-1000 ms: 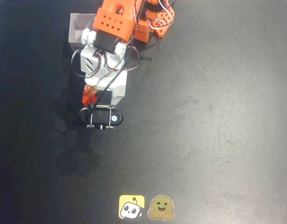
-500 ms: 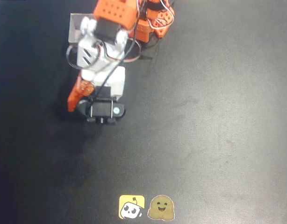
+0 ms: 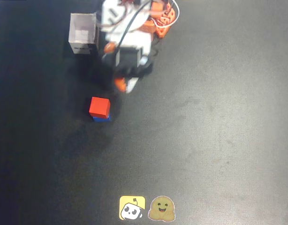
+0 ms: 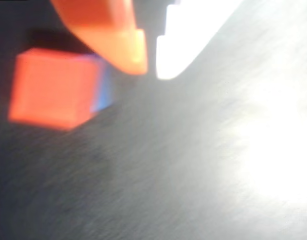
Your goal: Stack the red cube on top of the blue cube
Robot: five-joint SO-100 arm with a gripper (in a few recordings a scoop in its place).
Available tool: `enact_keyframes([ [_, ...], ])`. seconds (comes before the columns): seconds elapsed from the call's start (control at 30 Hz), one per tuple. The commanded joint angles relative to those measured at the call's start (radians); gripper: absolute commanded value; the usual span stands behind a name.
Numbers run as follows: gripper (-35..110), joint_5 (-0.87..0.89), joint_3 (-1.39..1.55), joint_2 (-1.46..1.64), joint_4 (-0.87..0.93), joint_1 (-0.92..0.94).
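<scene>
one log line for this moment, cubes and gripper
red cube: on blue cube | gripper: shut, empty, clear of stack | stack: done

The red cube [image 3: 100,106] and the blue cube [image 3: 102,119] under it look like matt, smooth plastic with no shine. The table [image 3: 219,122] is a dark matt sheet, faintly scuffed, and it glares pale in the wrist view. The gripper [image 4: 151,62] has smooth plastic fingers, one orange, one white. The white box [image 3: 83,33] at far left looks matt.
</scene>
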Motion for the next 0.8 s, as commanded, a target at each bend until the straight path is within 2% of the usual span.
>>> enact_keyframes([
  [0.0,0,0.026,0.176,0.336,0.052,-0.021],
  [0.23,0,0.084,0.235,0.373,0.08,-0.069],
  [0.5,0,0.103,0.437,0.373,-0.074,-0.071],
  [0.77,0,0.1,0.436,0.373,0.146,-0.052],
])
